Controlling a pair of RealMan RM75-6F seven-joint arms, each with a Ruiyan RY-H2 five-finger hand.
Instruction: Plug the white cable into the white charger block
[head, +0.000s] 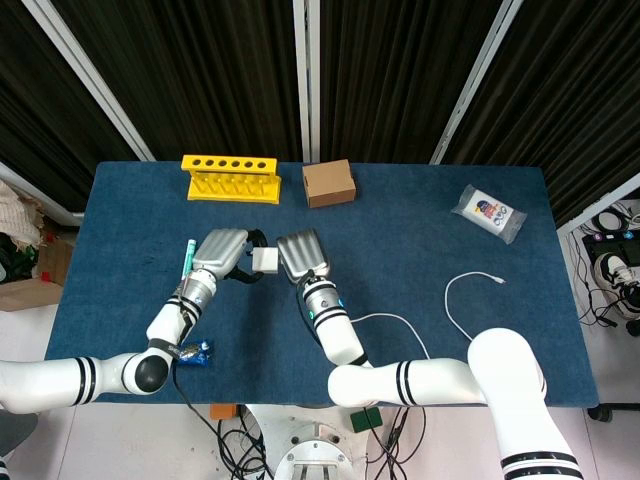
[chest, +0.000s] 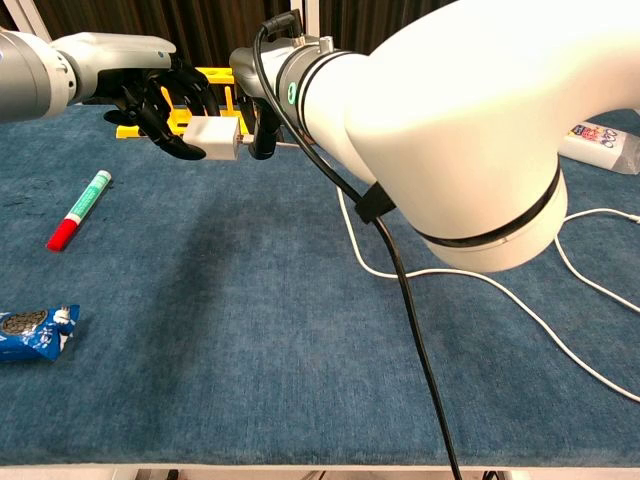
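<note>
The white charger block (head: 266, 260) hangs above the blue table, held by my left hand (head: 222, 252). In the chest view that hand's dark fingers (chest: 160, 108) wrap the block (chest: 213, 138) from the left. My right hand (head: 303, 258) is right beside the block and pinches the plug end of the white cable (head: 400, 322). The plug meets the block's right face under the right hand (chest: 262, 135); how deep it sits is hidden. The cable (chest: 470, 282) trails over the table to its loose end (head: 497, 279).
A yellow rack (head: 231, 178) and a cardboard box (head: 329, 183) stand at the table's far edge. A plastic packet (head: 488, 212) lies far right. A green-and-red marker (chest: 80, 208) and a blue cookie packet (chest: 35, 332) lie at the left.
</note>
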